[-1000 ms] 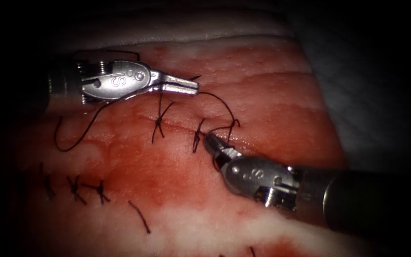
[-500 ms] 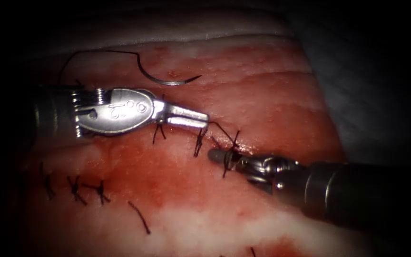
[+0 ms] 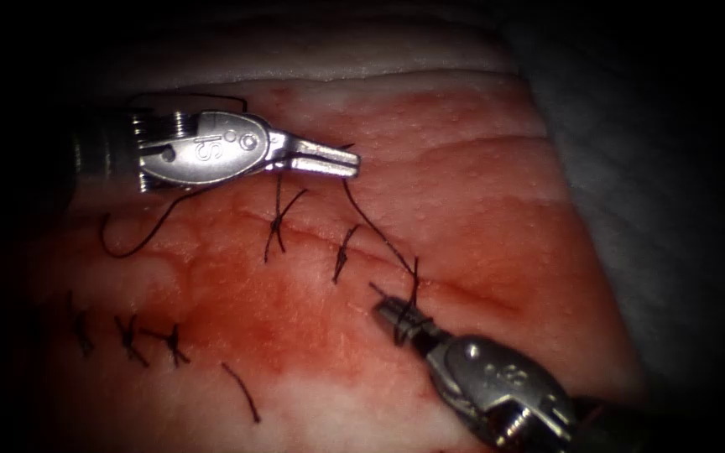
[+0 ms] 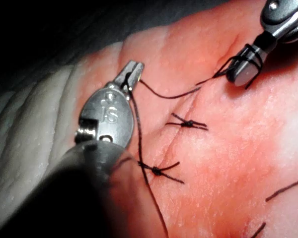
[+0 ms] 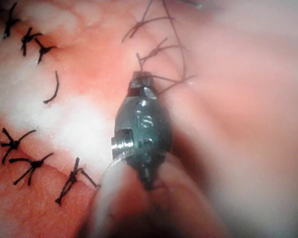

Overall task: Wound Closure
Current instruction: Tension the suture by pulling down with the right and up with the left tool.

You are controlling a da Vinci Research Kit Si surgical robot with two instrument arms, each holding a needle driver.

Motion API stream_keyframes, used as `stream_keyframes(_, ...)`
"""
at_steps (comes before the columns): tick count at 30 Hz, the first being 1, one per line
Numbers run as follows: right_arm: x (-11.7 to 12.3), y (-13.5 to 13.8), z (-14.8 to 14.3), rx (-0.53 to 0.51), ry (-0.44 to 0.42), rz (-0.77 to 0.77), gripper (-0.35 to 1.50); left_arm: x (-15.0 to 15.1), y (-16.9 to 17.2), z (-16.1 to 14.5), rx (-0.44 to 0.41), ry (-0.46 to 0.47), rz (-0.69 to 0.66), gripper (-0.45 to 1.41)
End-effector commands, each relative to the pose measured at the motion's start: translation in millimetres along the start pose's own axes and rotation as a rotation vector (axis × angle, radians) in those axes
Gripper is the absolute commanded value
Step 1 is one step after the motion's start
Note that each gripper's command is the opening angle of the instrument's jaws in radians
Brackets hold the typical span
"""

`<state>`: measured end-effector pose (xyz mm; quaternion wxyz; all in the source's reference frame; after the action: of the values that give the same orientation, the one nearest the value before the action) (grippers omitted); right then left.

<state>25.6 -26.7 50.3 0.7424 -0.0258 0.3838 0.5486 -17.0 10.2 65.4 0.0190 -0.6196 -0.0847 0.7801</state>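
On the tissue (image 3: 472,184) the cut (image 3: 312,229) runs across, closed by two knotted stitches (image 3: 277,221) (image 3: 343,252). My left tool (image 3: 333,159) hovers above the cut's left part, jaws shut on the thread (image 3: 375,231), also seen in the left wrist view (image 4: 131,73). The thread runs slightly slack down-right to a third stitch site. There my right tool (image 3: 392,315) (image 4: 241,74) (image 5: 140,79) is shut on the thread's short end, with loops wound round its jaws. The needle lies on the tissue behind the left tool; only its tip (image 3: 347,148) pokes out. Neither tool holds it.
Slack thread (image 3: 132,247) curls on the tissue under the left tool's shaft. A row of older knotted stitches (image 3: 127,335) and a loose cut thread end (image 3: 241,390) lie lower left. Red fluid (image 3: 295,319) wets the tissue below the cut.
Half a second ago the two tools were close together at the cut. The left tool has since moved up and the right tool down-right, drawing the thread straighter between them.
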Motion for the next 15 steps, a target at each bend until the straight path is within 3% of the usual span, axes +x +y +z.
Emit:
stream_keyframes(1, -0.2, -0.8, 0.4, -0.025, 0.0, -0.045, -0.35, -0.9, -1.8, 0.9, 0.01, -0.002, -0.005, -0.45)
stream_keyframes(4, -0.7, -1.0, 0.2, -0.04, -0.012, -0.068, -0.35, -1.9, -3.7, 1.5, 0.026, -0.011, -0.006, -0.45)
stream_keyframes(7, -1.5, -0.7, 1.4, -0.037, -0.027, -0.069, -0.35, -4.3, -9.3, 4.0, 0.075, -0.026, 0.0, -0.45)
stream_keyframes(15, -2.9, -0.2, 3.2, -0.042, -0.031, -0.071, -0.35, -7.5, -17.9, 10.1, 0.12, -0.034, 0.005, -0.45)
